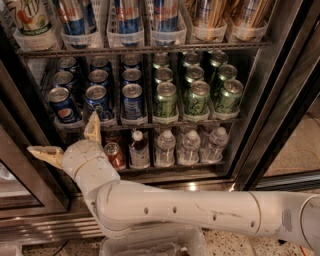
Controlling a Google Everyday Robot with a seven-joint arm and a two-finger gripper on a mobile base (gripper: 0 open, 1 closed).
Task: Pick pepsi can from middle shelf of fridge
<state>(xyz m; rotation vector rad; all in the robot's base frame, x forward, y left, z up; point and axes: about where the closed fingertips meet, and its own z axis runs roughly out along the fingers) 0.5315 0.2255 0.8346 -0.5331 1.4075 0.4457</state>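
Note:
The fridge (pixel 280 95) stands open before me with several wire racks. The middle shelf (pixel 150 121) holds three lanes of short blue pepsi cans on the left and three lanes of green cans (pixel 197 97) on the right. The nearest pepsi can (pixel 63 105) stands at the front left, with others (pixel 98 101) beside it. My gripper (pixel 67 135) is open and empty, just below and in front of the shelf's left front edge. One beige finger (pixel 93 126) points up at the blue cans; the other (pixel 45 153) points left.
The top rack carries tall slim cans (pixel 127 15) in clear trays. The bottom rack holds a red can (pixel 114 155) and water bottles (pixel 189 146). A dark door frame (pixel 22 165) is at the left and a glass door (pixel 300 115) at the right. My white arm (pixel 200 210) crosses the foreground.

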